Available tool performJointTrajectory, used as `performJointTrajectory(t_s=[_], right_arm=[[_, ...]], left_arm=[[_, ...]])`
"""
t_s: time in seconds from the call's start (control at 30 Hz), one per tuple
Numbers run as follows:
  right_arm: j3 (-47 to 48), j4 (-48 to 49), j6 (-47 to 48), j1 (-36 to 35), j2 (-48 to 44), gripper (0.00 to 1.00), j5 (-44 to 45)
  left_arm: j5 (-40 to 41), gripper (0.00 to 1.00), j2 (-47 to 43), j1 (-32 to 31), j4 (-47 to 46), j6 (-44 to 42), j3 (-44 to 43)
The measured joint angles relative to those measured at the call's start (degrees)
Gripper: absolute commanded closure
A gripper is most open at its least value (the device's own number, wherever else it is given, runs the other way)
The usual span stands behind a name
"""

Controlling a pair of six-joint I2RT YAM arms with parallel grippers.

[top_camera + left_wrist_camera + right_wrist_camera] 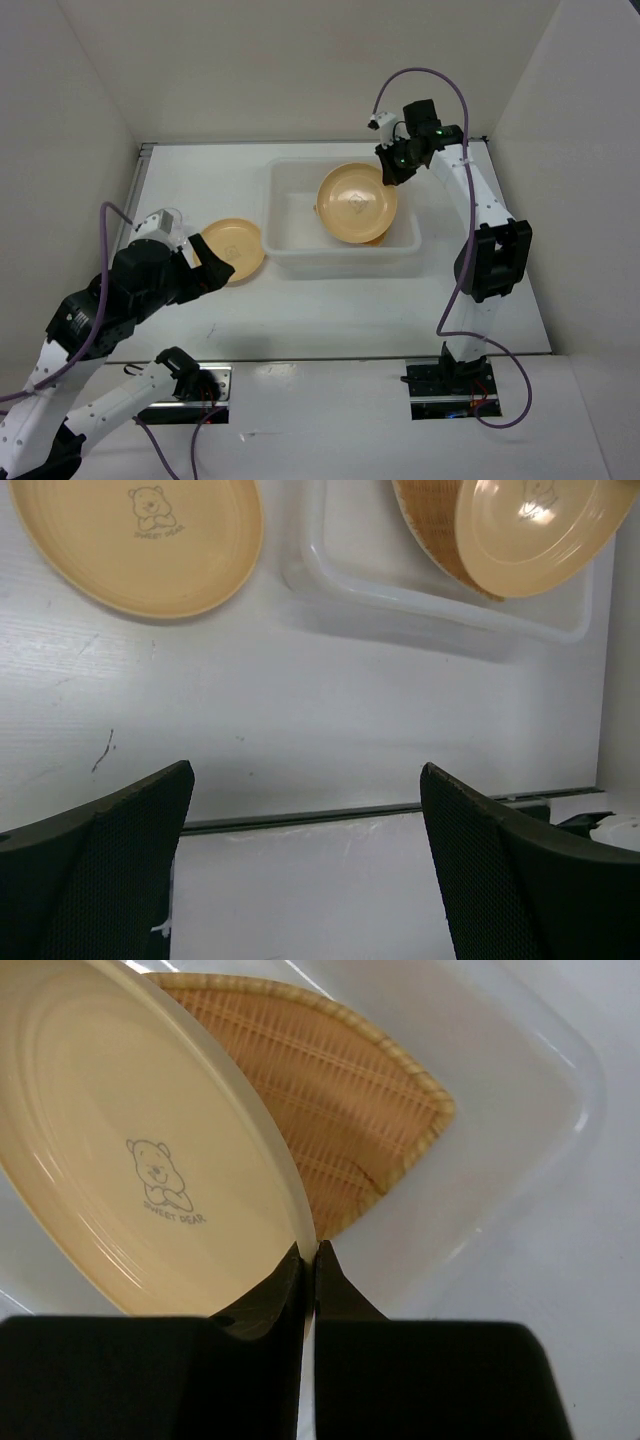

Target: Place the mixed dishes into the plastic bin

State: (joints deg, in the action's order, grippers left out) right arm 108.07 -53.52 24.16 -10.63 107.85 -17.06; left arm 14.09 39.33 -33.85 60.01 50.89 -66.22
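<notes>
Leftmost, the left claw (305, 780) hangs wide open, empty, near a round yellow-orange plastic plate (232, 250) toward the left edge of the table (350, 310). The plate is probably light, stiff and slick, best pinched at its rim. Rightward, the translucent white plastic bin (340, 262) holds a tan woven-textured triangular plate (340, 1110). Above it the right claw (308, 1252) pinches the rim of a second bear-printed yellow-orange plate (130, 1140).

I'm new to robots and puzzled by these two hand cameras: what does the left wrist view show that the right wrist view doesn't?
Only the left wrist view: the left gripper, open, and a second yellow plate lying on the table outside the bin. Only the right wrist view: the right gripper shut on the rim of the held yellow plate. Both: the bin, the tan woven plate inside it, and that held plate.
</notes>
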Motion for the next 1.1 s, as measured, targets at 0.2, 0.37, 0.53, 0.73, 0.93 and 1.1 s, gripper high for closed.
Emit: performJointTrajectory(t_s=[0.2, 0.37, 0.53, 0.73, 0.93, 1.1], right_arm=[[-2.19, 3.08, 0.87, -3.30, 1.70, 1.00, 1.03], [-5.09, 6.38, 1.11, -2.95, 4.72, 1.00, 3.23], [-5.27, 8.22, 1.07, -2.84, 8.17, 1.00, 4.87], [-5.22, 9.46, 0.63, -2.84, 10.01, 0.38, 8.07], [-5.22, 9.84, 0.76, -2.84, 6.56, 0.02, 10.43], [-5.81, 10.43, 0.76, -2.58, -6.49, 0.02, 11.76]], left_arm=[[0.90, 0.00, -4.04, 0.39, 4.96, 4.83, -1.20], [0.83, 0.00, -4.33, 0.39, 7.39, 6.64, -1.31], [0.83, 0.00, -4.35, 0.39, 8.70, 7.87, -1.27], [0.59, 0.00, -5.86, 0.39, 9.03, 8.24, 0.92], [-0.79, 0.00, -7.48, 0.39, 7.06, 9.55, 6.14], [-1.27, 0.00, -7.76, 0.39, 3.63, 11.04, 10.73]])
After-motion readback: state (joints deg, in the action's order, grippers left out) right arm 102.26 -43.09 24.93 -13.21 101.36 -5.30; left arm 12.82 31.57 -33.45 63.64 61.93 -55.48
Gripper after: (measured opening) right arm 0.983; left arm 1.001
